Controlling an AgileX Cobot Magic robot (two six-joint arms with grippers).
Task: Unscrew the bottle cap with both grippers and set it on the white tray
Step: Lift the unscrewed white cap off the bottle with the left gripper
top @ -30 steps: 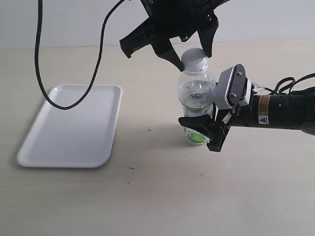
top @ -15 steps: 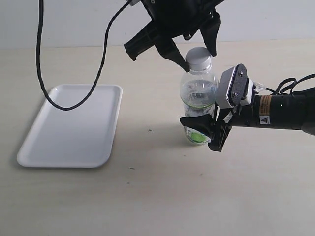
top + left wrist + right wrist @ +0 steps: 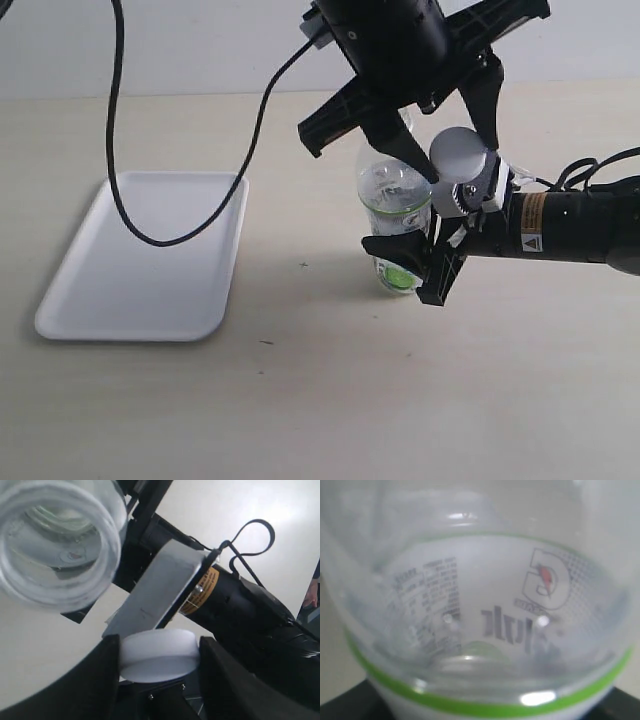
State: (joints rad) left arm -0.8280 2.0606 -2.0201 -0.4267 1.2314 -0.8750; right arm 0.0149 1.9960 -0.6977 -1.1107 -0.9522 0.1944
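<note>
1 step is done: the left gripper (image 3: 458, 158) pinches the cap (image 3: 159, 655), off the open bottle (image 3: 393, 195) that the right gripper (image 3: 415, 268) clamps. Next: carry it to the tray (image 3: 140, 260).

The tray (image 3: 140, 260) lies on the counter's (image 3: 300, 390) left, the bottle (image 3: 393, 205) stands well to its right with the right claw (image 3: 400, 258) around its lower part, and the cap (image 3: 458, 152) sits in the left claw (image 3: 457, 158) just right of the bottle's neck.
</note>
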